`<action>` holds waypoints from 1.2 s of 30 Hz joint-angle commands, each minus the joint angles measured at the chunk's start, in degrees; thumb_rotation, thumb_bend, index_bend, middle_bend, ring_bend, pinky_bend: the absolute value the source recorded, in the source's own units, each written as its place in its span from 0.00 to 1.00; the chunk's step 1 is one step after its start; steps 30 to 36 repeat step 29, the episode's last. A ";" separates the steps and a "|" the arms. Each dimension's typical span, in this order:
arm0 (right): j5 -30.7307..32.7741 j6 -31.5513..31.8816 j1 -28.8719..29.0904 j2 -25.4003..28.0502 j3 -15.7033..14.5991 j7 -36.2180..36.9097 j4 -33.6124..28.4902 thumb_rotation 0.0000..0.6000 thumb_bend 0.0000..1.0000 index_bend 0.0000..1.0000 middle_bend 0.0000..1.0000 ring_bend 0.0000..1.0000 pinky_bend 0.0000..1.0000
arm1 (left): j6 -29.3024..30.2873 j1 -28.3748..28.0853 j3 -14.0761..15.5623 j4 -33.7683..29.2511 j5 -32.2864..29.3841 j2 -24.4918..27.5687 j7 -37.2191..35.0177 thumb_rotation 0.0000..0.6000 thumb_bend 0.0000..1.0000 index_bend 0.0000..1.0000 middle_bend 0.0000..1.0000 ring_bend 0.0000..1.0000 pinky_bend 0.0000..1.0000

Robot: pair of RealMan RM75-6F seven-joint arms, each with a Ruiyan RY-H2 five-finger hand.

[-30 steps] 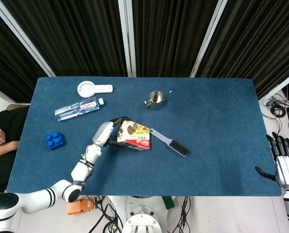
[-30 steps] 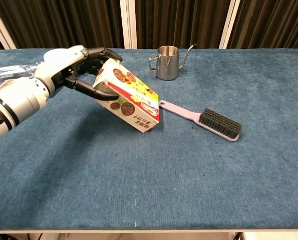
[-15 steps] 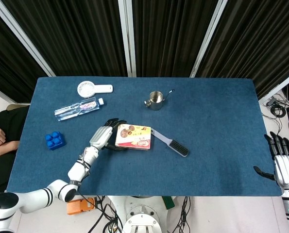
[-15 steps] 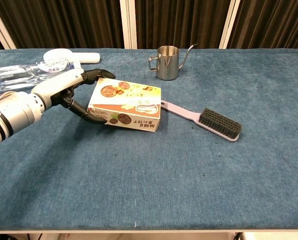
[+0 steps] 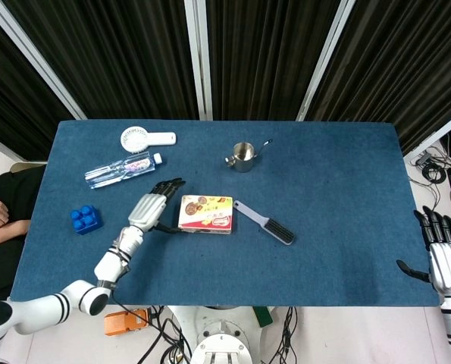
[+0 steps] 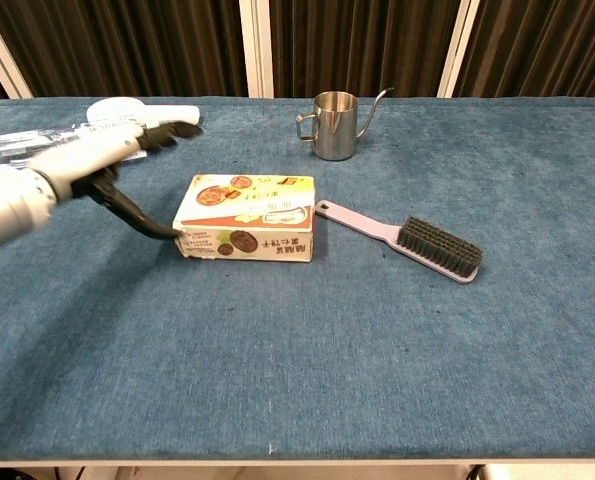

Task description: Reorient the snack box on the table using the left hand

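Snack box (image 5: 205,214): lying flat on the blue tabletop (image 5: 346,227), broad printed face up, near the middle; long side toward the chest camera (image 6: 245,230).
Left hand (image 5: 151,208): just left of the box, holding nothing; fingers (image 6: 172,128) spread and stretched out above the tabletop, pointing away from the robot; thumb reaching down to the box's lower left corner, contact at the tip too fine to tell.
Left arm (image 5: 111,254): white, slanting up from the lower left edge of the head view to the hand.
Right hand (image 5: 440,254): at the right edge of the head view, beyond the tabletop's near right corner; fingers straight and apart, empty; outside the chest view.
Brush (image 5: 264,222): lilac handle, dark bristles; lying just right of the box, handle end beside the box's far right corner, bristle end angled toward the robot (image 6: 407,239).
Steel cup (image 5: 242,156): upright behind the box, thin spout to the right, handle to the left (image 6: 334,125).
Water bottle (image 5: 123,169): clear, on its side, left of centre, behind the left hand.
Handheld fan (image 5: 145,139): white, lying flat behind the bottle.
Blue block (image 5: 86,219): near the tabletop's left edge, well apart from the box.
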 commanded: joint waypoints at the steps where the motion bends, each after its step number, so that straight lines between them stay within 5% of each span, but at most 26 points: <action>1: 0.13 0.10 -0.21 0.15 -0.07 0.35 0.11 1.00 0.22 0.00 0.04 0.00 0.00 | 4.21 3.12 -0.08 -5.36 -0.81 5.69 4.97 1.00 0.00 0.00 0.00 0.00 0.00; 8: 0.12 0.42 -0.45 -0.05 0.01 2.33 1.23 1.00 0.22 0.00 0.04 0.00 0.00 | 12.27 11.19 1.91 -17.44 -3.77 18.18 13.48 1.00 0.00 0.00 0.00 0.00 0.00; 13: -0.66 0.83 -0.39 -0.29 -0.08 2.93 1.70 1.00 0.22 0.00 0.04 0.00 0.00 | 18.23 17.09 4.80 -19.80 -2.94 22.98 14.85 1.00 0.00 0.00 0.00 0.00 0.00; 25: -3.38 2.33 -0.41 -1.75 -0.95 1.65 1.40 1.00 0.22 0.00 0.04 0.00 0.00 | 32.94 29.53 10.63 -16.47 3.74 24.68 14.26 1.00 0.00 0.02 0.02 0.00 0.00; 36: -3.84 2.92 -0.58 -1.95 -1.07 1.23 1.08 1.00 0.22 0.00 0.04 0.00 0.00 | 35.36 32.54 12.37 -17.29 5.71 25.48 12.97 1.00 0.00 0.05 0.04 0.00 0.00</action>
